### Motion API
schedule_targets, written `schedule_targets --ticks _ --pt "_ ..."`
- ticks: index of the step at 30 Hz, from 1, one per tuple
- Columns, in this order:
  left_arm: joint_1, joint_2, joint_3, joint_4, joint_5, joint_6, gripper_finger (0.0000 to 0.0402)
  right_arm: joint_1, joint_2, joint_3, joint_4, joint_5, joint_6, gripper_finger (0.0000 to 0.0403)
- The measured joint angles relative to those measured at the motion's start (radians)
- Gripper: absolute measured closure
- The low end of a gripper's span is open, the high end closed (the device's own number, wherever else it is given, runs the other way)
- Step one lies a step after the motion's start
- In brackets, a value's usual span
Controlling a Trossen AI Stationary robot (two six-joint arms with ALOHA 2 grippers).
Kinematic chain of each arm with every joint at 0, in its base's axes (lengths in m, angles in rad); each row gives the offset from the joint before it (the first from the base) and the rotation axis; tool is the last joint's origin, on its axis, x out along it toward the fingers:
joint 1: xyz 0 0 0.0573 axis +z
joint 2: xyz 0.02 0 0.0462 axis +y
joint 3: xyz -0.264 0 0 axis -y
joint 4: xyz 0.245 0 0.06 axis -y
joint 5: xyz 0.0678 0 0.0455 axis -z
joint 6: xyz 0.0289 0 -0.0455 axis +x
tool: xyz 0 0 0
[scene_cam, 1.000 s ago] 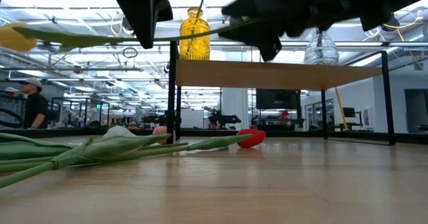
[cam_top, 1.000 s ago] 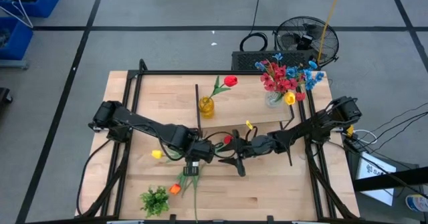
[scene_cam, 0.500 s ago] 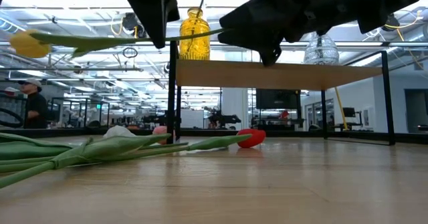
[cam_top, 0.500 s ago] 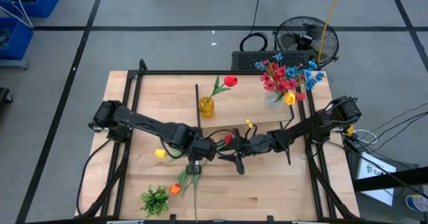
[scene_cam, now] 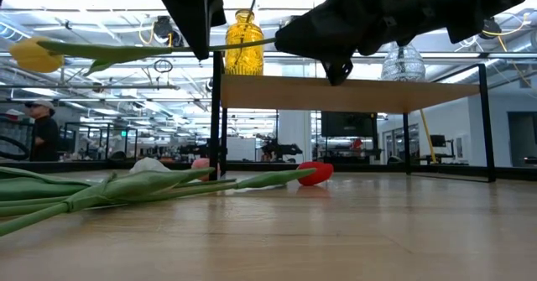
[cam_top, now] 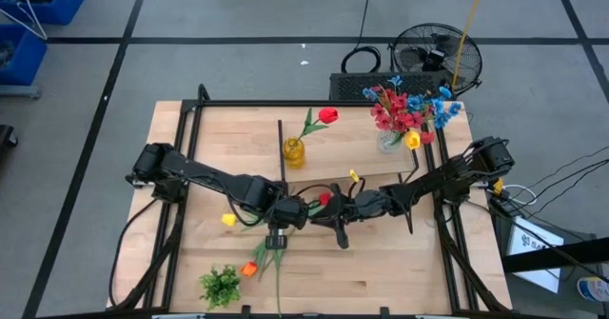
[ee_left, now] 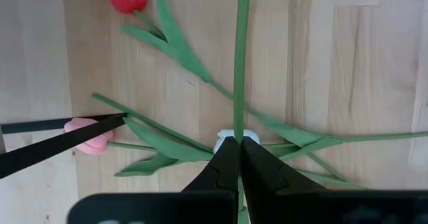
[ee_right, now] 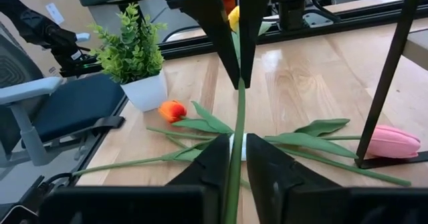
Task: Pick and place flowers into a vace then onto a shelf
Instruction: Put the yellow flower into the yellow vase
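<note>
Above the table, the yellow tulip's stem spans both closed grippers.

A robotics lab or test hall: the wooden table stands on a grey concrete floor marked with dark lines, with loose cables and a floor fan behind it. Blue bins sit in one corner. The low view shows a wide hall with ceiling lights and a person (far off). An office chair stands beside the table.
</note>
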Motion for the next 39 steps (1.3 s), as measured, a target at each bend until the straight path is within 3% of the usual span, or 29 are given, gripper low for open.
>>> schedule_targets --ticks 6,10,21,26,29,36,39 --pt "0.001 0.0 0.0 0.0 0.0 -0.001 0.0397 0.0 0.0 0.0 -0.002 0.001 0.0 0.0396" --pt "0.001 0.0 0.0 0.0 0.0 -0.014 0.0388 0.0 0.0 0.0 -0.005 0.001 0.0 0.0398" --pt "0.001 0.0 0.0 -0.005 -0.02 -0.135 0.0259 0.001 0.0 0.0 -0.079 0.004 0.114 0.0401" --pt "-0.008 -0.024 0.0 -0.002 0.002 -0.309 0.023 0.004 0.0 0.0 -0.045 0.087 0.177 0.0401" --pt "-0.021 -0.053 0.0 -0.002 0.008 -0.497 0.0229 0.008 0.0 -0.001 -0.01 0.136 0.2 0.0401" --pt "-0.073 -0.208 -0.001 -0.02 0.005 -0.796 0.0227 0.008 0.0 -0.001 0.193 0.114 0.211 0.0402" --pt "-0.109 -0.314 -0.001 -0.023 -0.079 -0.886 0.0227 0.008 0.0 -0.001 0.266 0.081 0.206 0.0402"
